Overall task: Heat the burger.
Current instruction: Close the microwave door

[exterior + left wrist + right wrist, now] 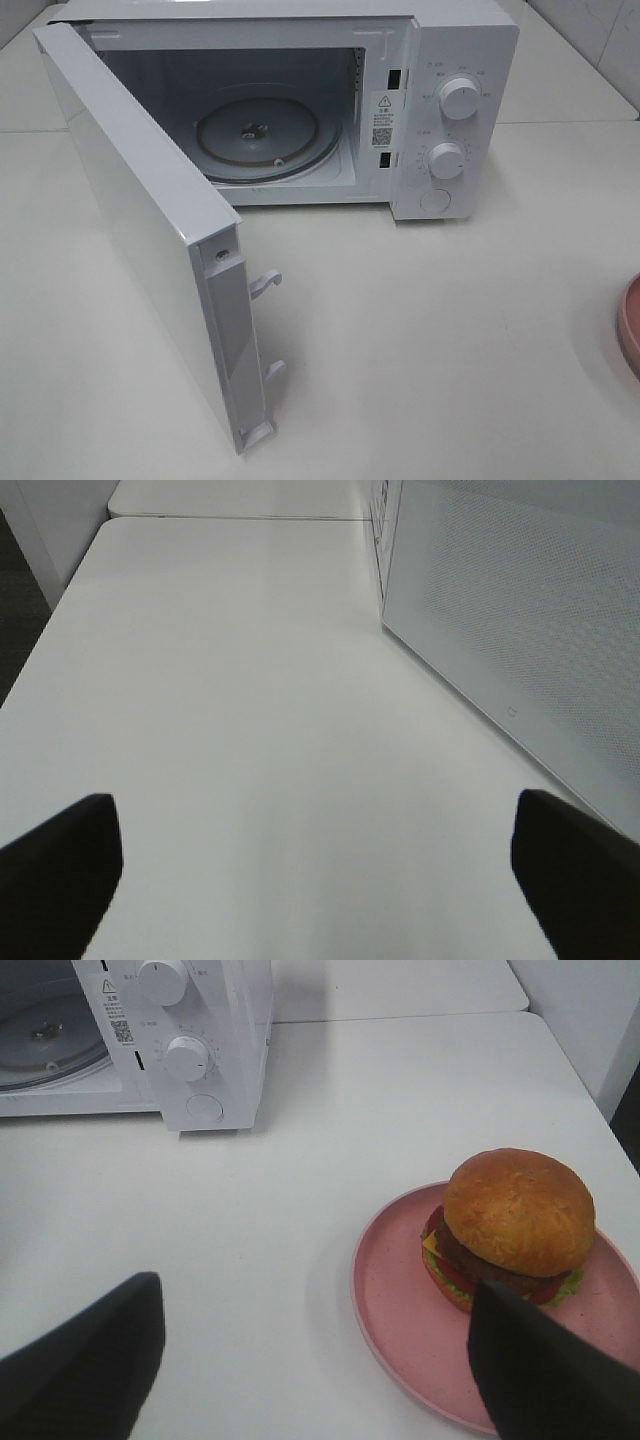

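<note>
The burger (512, 1225), with a golden-brown bun, dark patty and red and green layers, sits on a pink plate (400, 1310) in the right wrist view. My right gripper (320, 1370) is open and empty, its fingers (90, 1360) spread just short of the plate. In the high view only the plate's edge (630, 325) shows at the far right, and the burger is out of view there. The white microwave (450, 60) stands at the back with its door (140, 220) swung wide open and its glass turntable (265, 135) bare. My left gripper (320, 870) is open and empty over bare table beside the door (520, 630).
The microwave's two knobs (458, 97) and round button (436, 201) face forward. The open door juts toward the table's front left, with latch hooks (265, 285) on its edge. The table edge (40, 670) runs along one side of the left wrist view.
</note>
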You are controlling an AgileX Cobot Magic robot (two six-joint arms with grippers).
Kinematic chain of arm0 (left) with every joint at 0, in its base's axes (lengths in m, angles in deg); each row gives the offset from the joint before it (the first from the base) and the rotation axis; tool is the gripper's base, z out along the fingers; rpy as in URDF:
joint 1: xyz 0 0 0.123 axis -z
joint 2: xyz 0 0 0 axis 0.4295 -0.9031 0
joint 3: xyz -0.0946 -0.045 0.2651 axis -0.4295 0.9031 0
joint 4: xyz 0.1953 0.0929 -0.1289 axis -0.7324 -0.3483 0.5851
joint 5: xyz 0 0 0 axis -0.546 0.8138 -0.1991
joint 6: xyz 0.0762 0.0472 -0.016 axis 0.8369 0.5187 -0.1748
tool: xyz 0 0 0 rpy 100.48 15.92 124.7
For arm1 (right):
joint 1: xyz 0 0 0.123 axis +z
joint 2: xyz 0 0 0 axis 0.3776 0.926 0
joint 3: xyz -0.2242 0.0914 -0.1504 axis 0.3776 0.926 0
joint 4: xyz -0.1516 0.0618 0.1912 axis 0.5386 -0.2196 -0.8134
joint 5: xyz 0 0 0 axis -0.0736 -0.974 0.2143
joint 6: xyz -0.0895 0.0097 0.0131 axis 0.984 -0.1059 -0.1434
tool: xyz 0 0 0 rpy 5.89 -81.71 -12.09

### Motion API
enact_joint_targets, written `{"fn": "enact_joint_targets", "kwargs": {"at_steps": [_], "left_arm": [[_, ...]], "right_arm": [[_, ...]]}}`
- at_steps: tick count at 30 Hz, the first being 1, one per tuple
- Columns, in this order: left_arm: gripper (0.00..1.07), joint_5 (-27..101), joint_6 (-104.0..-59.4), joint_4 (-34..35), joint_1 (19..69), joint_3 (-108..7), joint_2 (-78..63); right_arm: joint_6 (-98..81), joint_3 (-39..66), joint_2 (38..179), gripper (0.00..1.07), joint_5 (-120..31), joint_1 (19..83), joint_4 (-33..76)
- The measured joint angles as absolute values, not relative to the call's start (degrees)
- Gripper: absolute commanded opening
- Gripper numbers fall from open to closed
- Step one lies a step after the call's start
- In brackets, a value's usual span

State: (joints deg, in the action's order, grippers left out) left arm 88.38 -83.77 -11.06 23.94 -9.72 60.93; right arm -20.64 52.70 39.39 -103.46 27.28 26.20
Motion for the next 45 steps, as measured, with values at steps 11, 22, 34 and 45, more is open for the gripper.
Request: {"fn": "enact_joint_targets", "kwargs": {"at_steps": [11,22,34,45], "left_arm": [[0.98,88.4,-83.8,-11.1,23.9,-9.7,60.9],[0.98,88.4,-83.8,-11.1,23.9,-9.7,60.9],[0.98,88.4,-83.8,-11.1,23.9,-9.7,60.9],[0.98,88.4,-83.8,-11.1,23.9,-9.7,60.9]], "right_arm": [[-20.6,52.7,39.4,0.74,-103.5,27.3,26.2],[-20.6,52.7,39.4,0.74,-103.5,27.3,26.2],[-20.6,52.7,39.4,0.74,-103.5,27.3,26.2],[-20.6,52.7,39.4,0.74,-103.5,27.3,26.2]]}}
